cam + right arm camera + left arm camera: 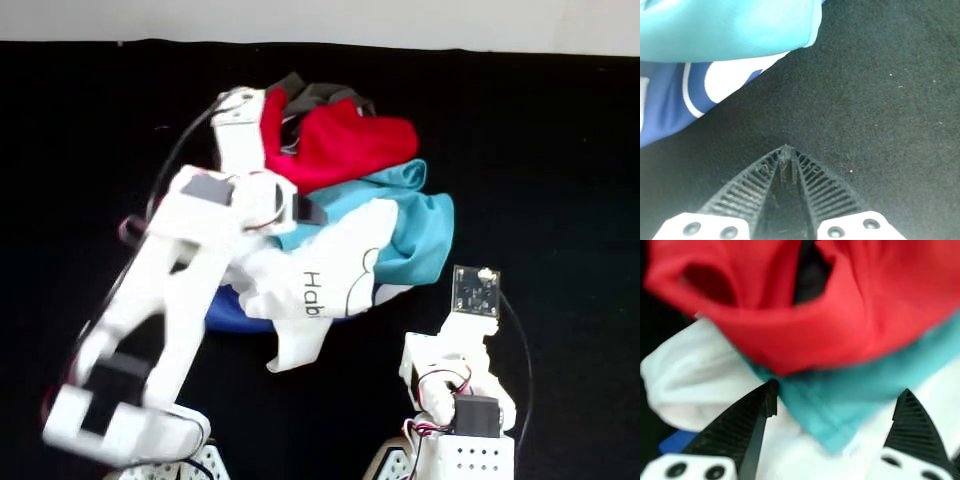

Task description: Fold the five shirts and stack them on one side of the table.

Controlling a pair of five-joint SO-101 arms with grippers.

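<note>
Several shirts lie in a heap mid-table: a red shirt (345, 145) on top at the back, a grey one (320, 95) behind it, a teal one (420, 225), a printed white one (330, 270) in front and a blue one (230, 312) underneath. My left gripper (838, 389) is open just over the heap, its fingers straddling the teal shirt's edge (840, 405), with red cloth (840, 315) beyond and white cloth (695, 380) beside. My right gripper (786, 150) is shut and holds nothing, low over bare table near the teal hem (730, 25) and blue-and-white cloth (665, 110).
The black table (560, 150) has open room to the right of the heap and along the back. The left arm (170, 290) stretches from the front left over the heap's left side. The right arm (460, 370) sits folded at the front right.
</note>
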